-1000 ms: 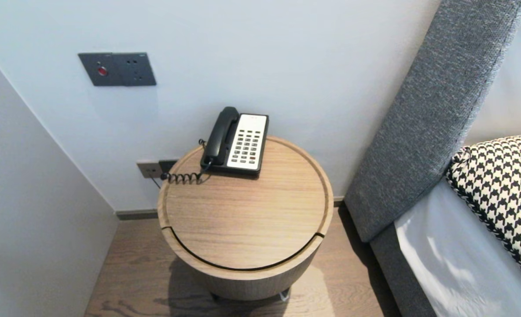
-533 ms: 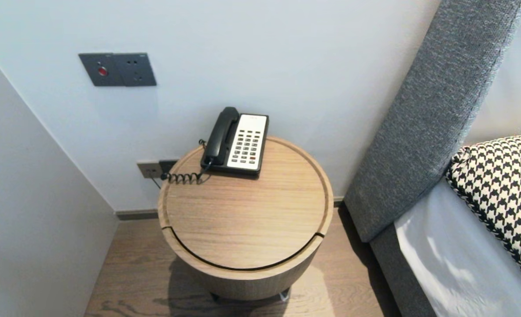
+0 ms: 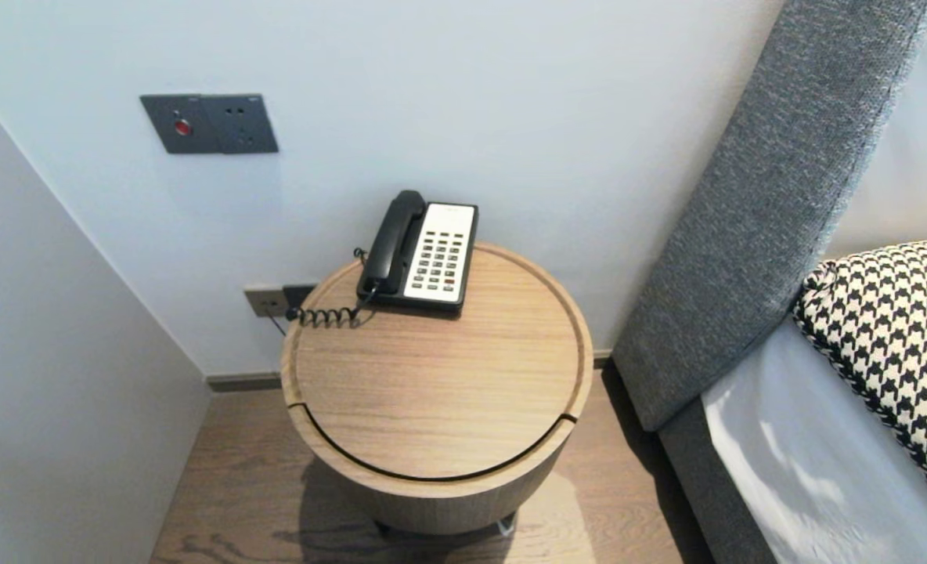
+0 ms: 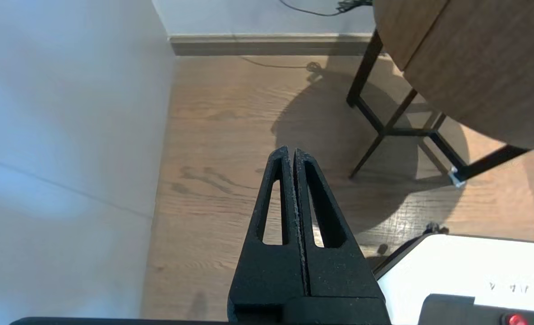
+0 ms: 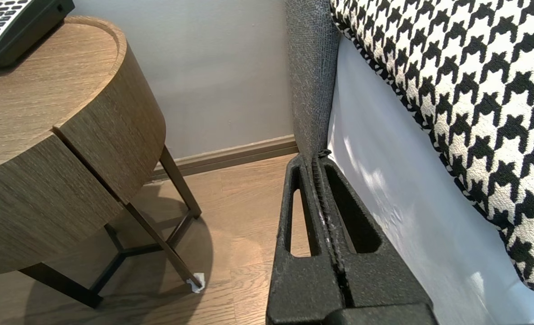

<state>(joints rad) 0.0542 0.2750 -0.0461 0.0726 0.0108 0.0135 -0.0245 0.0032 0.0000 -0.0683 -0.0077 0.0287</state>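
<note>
Left hand [image 4: 290, 152] and right hand [image 5: 314, 158], both pinched closed and empty, hung below the round light-wood tabletop [image 3: 432, 392]; the black-and-white corded telephone [image 3: 420, 254] lay up at its rear, long axis toward the wall [image 3: 510, 117].

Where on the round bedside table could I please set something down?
The front and middle of the tabletop are bare, between its raised rim and the telephone at the back. Only the back left is crowded, by the coiled cord. The left gripper hangs off the table's left, the right gripper by the bed.
</note>
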